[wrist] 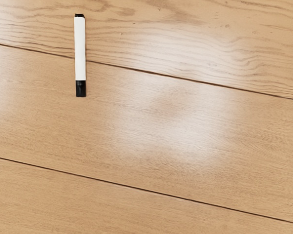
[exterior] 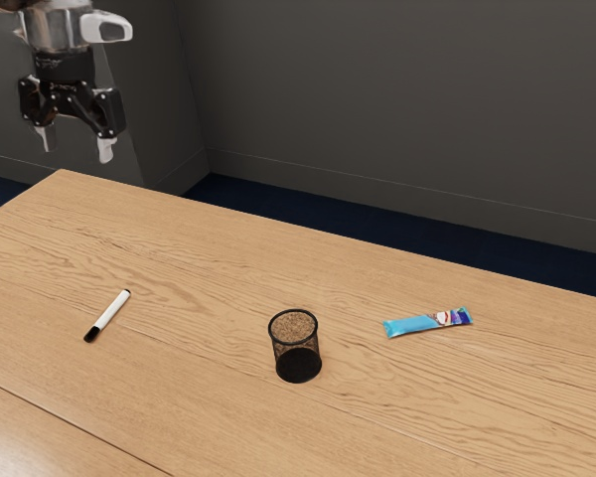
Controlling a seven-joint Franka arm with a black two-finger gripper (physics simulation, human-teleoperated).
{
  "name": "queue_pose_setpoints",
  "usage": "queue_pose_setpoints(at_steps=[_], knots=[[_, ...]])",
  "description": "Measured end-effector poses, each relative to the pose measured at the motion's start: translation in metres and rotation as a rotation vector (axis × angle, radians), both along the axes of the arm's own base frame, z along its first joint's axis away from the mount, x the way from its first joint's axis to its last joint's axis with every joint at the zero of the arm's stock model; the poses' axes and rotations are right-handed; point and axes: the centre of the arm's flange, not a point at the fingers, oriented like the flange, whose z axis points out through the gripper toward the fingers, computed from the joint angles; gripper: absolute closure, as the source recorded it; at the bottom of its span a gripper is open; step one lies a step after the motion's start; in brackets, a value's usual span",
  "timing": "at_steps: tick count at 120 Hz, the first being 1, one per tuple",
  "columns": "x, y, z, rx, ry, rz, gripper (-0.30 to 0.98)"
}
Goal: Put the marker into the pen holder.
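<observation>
Nearest the camera, a black mesh pen holder [exterior: 297,348] stands upright on your wooden desk [exterior: 209,417]. The white marker [exterior: 111,310] lies flat on the desk, well apart from it toward the exterior view's left, black cap nearer the camera. Toward the right lies a blue-wrapped bar [exterior: 427,322]. Your gripper [exterior: 76,147] hangs at upper left, its jaws spread open with nothing between them.

The slim white cylindrical marker with a black cap [exterior: 107,315] lies flat on the table, well apart from the round black mesh pen holder [exterior: 297,347], toward the exterior view's left of it; the holder stands upright, no marker inside.
</observation>
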Motion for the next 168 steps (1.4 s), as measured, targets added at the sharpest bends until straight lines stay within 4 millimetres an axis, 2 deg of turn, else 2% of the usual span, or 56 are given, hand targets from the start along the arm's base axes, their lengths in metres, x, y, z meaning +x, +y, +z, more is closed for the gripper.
queue_pose_setpoints(at_steps=[8,16,23,28,40,53,60,73,87,98,112,119,128,146,168], knots=[[0.008,-0.011,-0.005,-0.001,-0.046,-0.021,0.00],[0.007,-0.012,-0.014,-0.002,-0.079,-0.022,0.00],[0.002,-0.002,-0.042,-0.004,-0.065,-0.004,0.00],[-0.001,0.017,-0.059,-0.005,-0.055,0.034,0.00],[-0.032,0.068,-0.114,-0.017,0.018,0.152,0.00],[-0.059,0.106,-0.199,-0.038,0.119,0.234,0.00],[-0.060,0.116,-0.229,-0.041,0.135,0.245,0.00],[-0.047,0.132,-0.283,-0.044,0.158,0.238,0.00],[-0.037,0.153,-0.329,-0.050,0.160,0.228,0.00],[-0.022,0.162,-0.350,-0.048,0.139,0.197,0.00],[0.019,0.174,-0.368,-0.048,0.102,0.146,0.00],[0.033,0.188,-0.384,-0.061,0.096,0.142,0.00],[0.055,0.200,-0.393,-0.075,0.091,0.123,0.00],[0.079,0.208,-0.407,-0.109,0.139,0.072,0.00],[0.093,0.210,-0.422,-0.154,0.210,0.018,0.00]])
